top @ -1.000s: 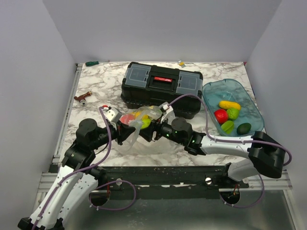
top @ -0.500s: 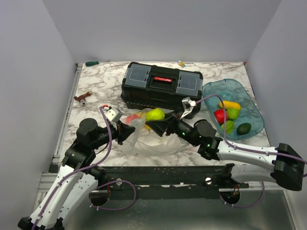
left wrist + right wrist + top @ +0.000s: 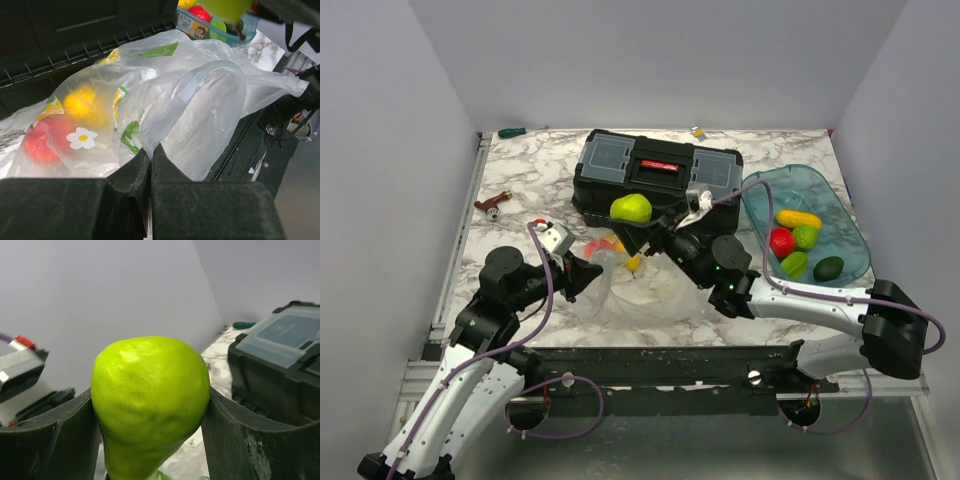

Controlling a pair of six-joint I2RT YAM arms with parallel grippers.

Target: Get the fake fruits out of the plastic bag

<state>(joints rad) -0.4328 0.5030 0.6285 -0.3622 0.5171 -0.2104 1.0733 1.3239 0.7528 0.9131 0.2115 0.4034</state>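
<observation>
My right gripper (image 3: 632,222) is shut on a light green pear (image 3: 631,208) and holds it up in front of the black toolbox; the pear fills the right wrist view (image 3: 150,400). The clear plastic bag (image 3: 645,290) lies crumpled on the table before the toolbox. A red fruit (image 3: 44,141) and a yellow fruit (image 3: 82,102) lie inside it. My left gripper (image 3: 150,150) is shut on the bag's film at its left end (image 3: 582,275). Several fruits (image 3: 798,238) lie in the blue tray.
The black toolbox (image 3: 656,180) stands at centre back. The translucent blue tray (image 3: 760,190) is at the right. A red-handled tool (image 3: 492,204) lies at the left, a green-handled screwdriver (image 3: 510,131) at the back edge, and a small yellow object (image 3: 698,131) behind the toolbox.
My right gripper has pulled the green pear out of the bag and lifted it up and back toward the toolbox. My left gripper has kept its hold on the bag.
</observation>
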